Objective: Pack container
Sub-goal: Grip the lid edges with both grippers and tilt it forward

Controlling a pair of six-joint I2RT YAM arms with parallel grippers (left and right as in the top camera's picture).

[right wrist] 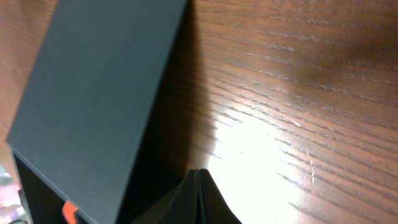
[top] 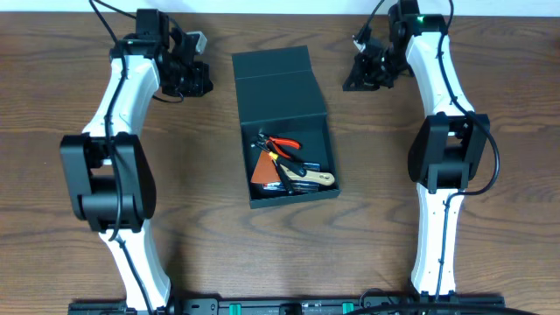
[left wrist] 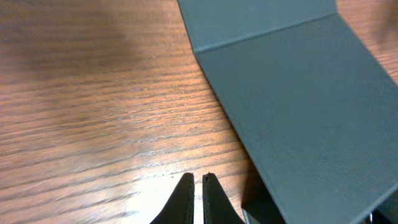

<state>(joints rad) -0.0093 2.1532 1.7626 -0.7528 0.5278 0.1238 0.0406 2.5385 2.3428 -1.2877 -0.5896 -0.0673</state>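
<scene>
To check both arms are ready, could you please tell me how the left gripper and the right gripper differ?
The left gripper is beside the lid of the container on the robot's left; the right gripper is beside it on the right. The left gripper's jaws show a thin slit at the tips; the right gripper's jaws meet without one. Both are shut, hold nothing and are over the wooden table.

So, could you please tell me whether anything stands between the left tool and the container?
Nothing visible does: only bare wooden table lies between the shut left tool and the container's open flap lid.
</scene>
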